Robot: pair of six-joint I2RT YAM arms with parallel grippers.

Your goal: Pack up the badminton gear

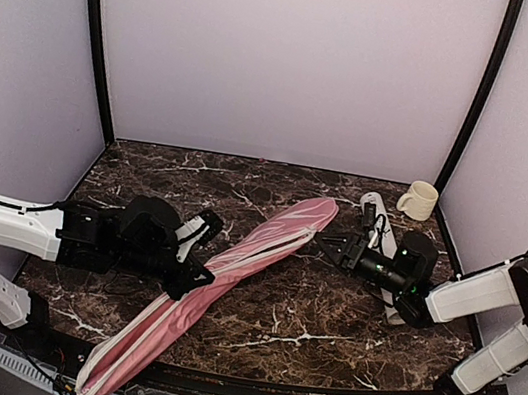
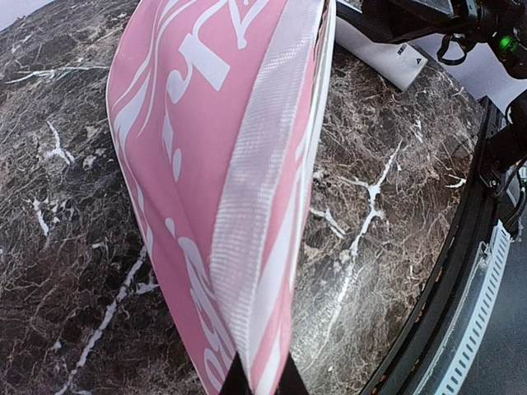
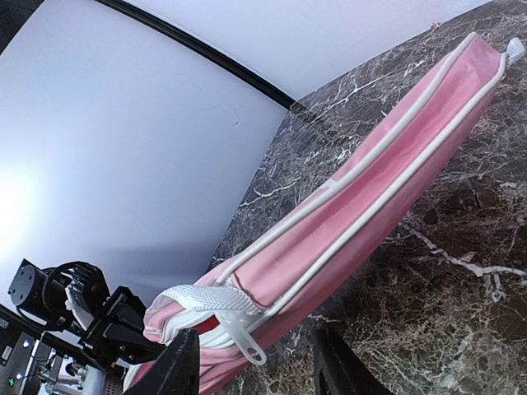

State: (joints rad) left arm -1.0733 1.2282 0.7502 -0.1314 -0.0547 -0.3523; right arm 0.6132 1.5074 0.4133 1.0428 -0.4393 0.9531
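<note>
Pink cover [image 1: 233, 263] hung out past the near edge of the counter [image 1: 321, 339], pinched about halfway along.
The cover was held slantwise above the dark marbled counter, with one end past the near edge and the other toward the back, close to the right arm. The left jaws were closed tight on its white-trimmed edge. The right jaws stood partly apart at the far end, with a white pull tab [image 3: 247, 346] between the fingers [image 3: 177, 370] and nothing visibly clamped. A white tube [image 1: 394, 309] lay under the right arm. A mug [image 1: 419, 199] stood in the back right corner.
</note>
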